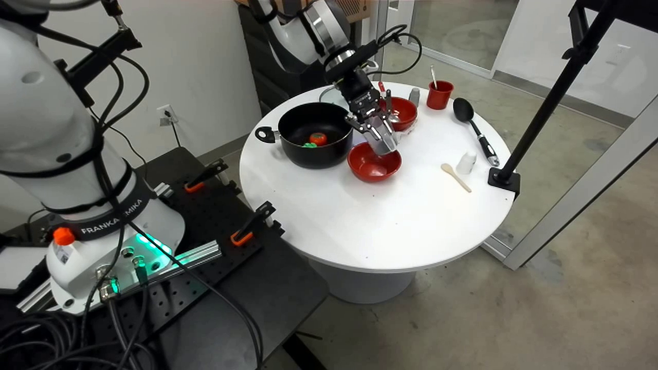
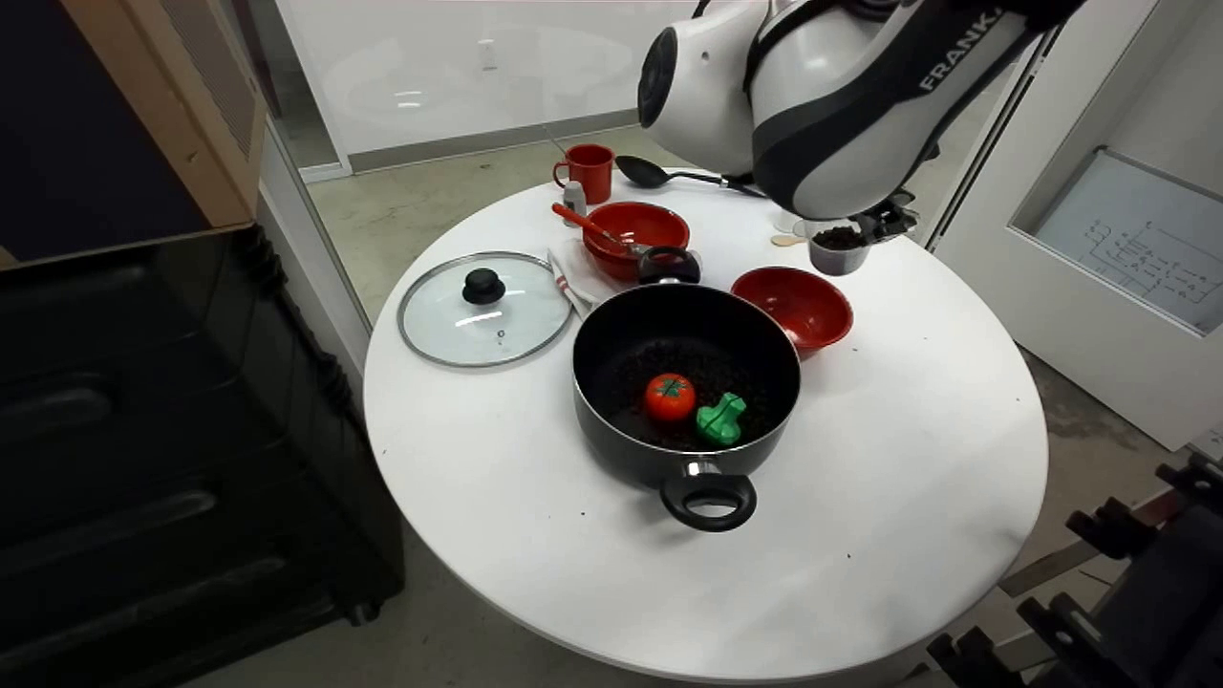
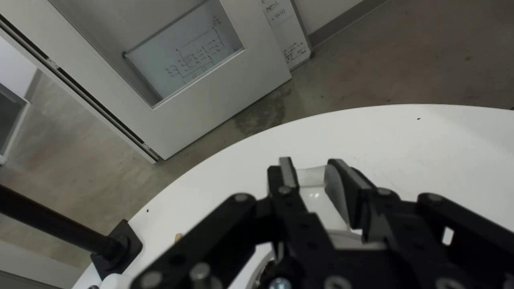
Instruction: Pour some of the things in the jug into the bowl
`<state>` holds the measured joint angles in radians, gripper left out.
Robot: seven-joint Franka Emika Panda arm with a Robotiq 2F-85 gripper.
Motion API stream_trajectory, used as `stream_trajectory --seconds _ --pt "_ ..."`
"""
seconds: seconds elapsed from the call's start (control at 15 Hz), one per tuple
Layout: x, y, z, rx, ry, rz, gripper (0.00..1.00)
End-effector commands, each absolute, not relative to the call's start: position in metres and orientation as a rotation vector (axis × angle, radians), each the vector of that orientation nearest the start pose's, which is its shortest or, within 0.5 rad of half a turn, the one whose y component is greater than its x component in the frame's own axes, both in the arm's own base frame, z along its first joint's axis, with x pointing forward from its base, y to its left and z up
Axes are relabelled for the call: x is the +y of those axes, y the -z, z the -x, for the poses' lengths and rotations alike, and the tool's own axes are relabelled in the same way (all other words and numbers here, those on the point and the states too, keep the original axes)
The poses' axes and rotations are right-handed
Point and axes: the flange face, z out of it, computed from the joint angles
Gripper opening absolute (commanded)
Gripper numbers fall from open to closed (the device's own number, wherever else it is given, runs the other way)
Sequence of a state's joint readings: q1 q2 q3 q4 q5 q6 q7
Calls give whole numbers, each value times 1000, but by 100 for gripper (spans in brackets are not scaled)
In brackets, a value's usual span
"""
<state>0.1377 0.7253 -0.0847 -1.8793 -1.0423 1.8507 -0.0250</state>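
1. Concrete floor [image 1: 581, 288] and a white door [image 3: 217, 92] with writing [image 3: 196, 60] behind its pane lay around us; we had a round white table [image 1: 360, 226] at the centre.
2. Our gripper [image 3: 313, 176] held the jug [image 2: 838, 256] pinched between its fingers, as we saw in the wrist view.
3. We found the jug in the air above the table, with dark pieces [image 2: 839, 237] inside it. In an exterior view its outline crossed the rim of the near red bowl [image 1: 367, 169]; we could not tell whether it hung directly over it.
4. Just beside that bowl stood our black pot [image 2: 626, 459], holding a tomato [image 2: 671, 397], a green broccoli-shaped piece [image 2: 721, 419] and a scatter of dark bits [image 2: 661, 361].
5. Near the pot we had a glass lid [image 2: 482, 320] lying flat, and a farther red bowl [image 2: 659, 218] with a red-handled utensil [image 2: 585, 222] leaning in it.
6. Past that, we saw a grey shaker [image 1: 414, 96] near a red mug [image 1: 439, 97], and a black ladle [image 1: 464, 110].
7. Toward the edge, a wooden spoon [image 1: 455, 177] lay just beside a small white object [image 1: 467, 162], near the foot of our black pole [image 1: 546, 113].
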Motion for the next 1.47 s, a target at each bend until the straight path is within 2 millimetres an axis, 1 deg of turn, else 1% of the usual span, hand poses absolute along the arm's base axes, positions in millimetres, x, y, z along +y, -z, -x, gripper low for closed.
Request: stream_trajectory --seconds 0.0,0.33,0.53,0.8,1.0,1.27,1.4 --pt "-29 -102 -559 758 761 -1823 7" --pt "-30 -76 -552 663 689 -1684 7" --pt "-24 -68 -548 619 597 -1625 7" --pt "-6 -64 -545 566 442 -1565 7" --pt "3 -62 -543 529 380 -1517 7" --pt "4 -63 -538 485 401 -1434 7" --pt "3 -65 -534 474 458 -1397 7"
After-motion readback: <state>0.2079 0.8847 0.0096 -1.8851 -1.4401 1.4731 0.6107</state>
